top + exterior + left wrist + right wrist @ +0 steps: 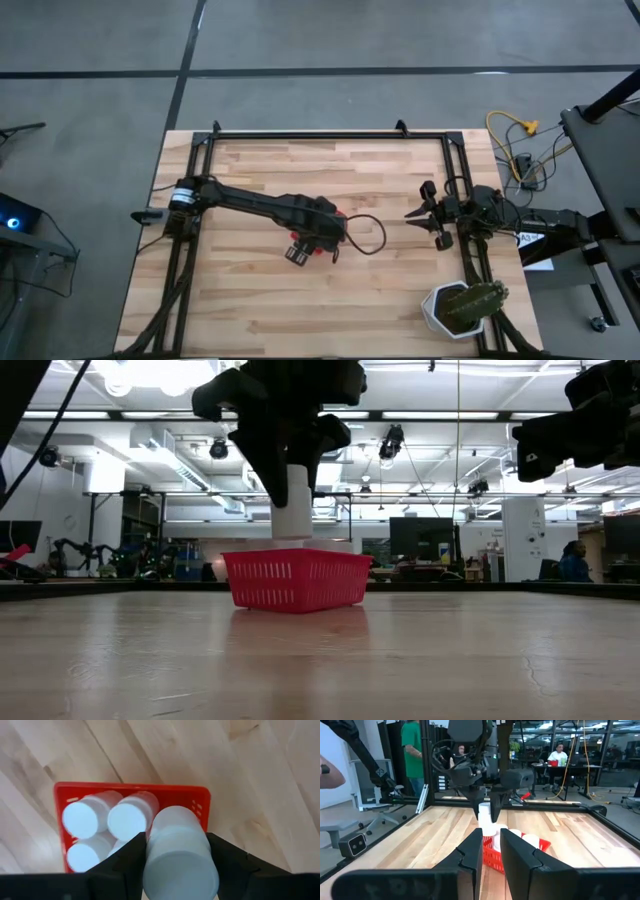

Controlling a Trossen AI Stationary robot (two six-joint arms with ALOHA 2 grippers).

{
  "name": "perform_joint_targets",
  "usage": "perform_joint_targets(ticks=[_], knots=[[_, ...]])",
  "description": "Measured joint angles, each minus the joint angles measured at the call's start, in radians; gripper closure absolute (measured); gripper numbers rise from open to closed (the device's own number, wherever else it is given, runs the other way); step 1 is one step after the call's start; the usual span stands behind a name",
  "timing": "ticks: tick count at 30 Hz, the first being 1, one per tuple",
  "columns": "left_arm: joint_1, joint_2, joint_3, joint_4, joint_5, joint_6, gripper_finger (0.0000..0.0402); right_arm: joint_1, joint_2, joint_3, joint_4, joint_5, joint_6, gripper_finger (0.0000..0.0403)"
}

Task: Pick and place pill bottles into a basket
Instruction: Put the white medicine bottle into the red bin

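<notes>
My left gripper (315,235) is over the middle of the table, shut on a white pill bottle (180,855) right above the red basket (297,580). The basket stands on the table and is mostly hidden under the gripper in the high view. Several white bottles (105,817) stand upright in the basket, caps up. My right gripper (425,215) waits near the table's right edge, a little open and empty, pointing toward the basket (520,845). My left gripper pinches the bottle's round side (292,495) between its two fingers (132,857), one on each side. The fingers come from above, pointing down. The bottle hangs upright below them, its lower end (292,535) at the basket's rim, over the free corner beside the other bottles.
A white pot with a green plant (462,308) stands at the table's near right corner. Black frame rails (330,133) run along the far, left and right sides. People (415,750) are in the room beyond the table.
</notes>
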Motion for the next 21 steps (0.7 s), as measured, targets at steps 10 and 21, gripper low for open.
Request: perform_joint_targets(ticks=[10,21], knots=[[0.000,0.001,-0.006,0.042,0.003,0.003,0.0241,0.000,0.000,0.000,0.000,0.000,0.000,0.0344],[0.000,0.001,-0.029,0.058,0.008,-0.001,0.0241,0.000,0.000,0.000,0.000,0.000,0.000,0.0344]])
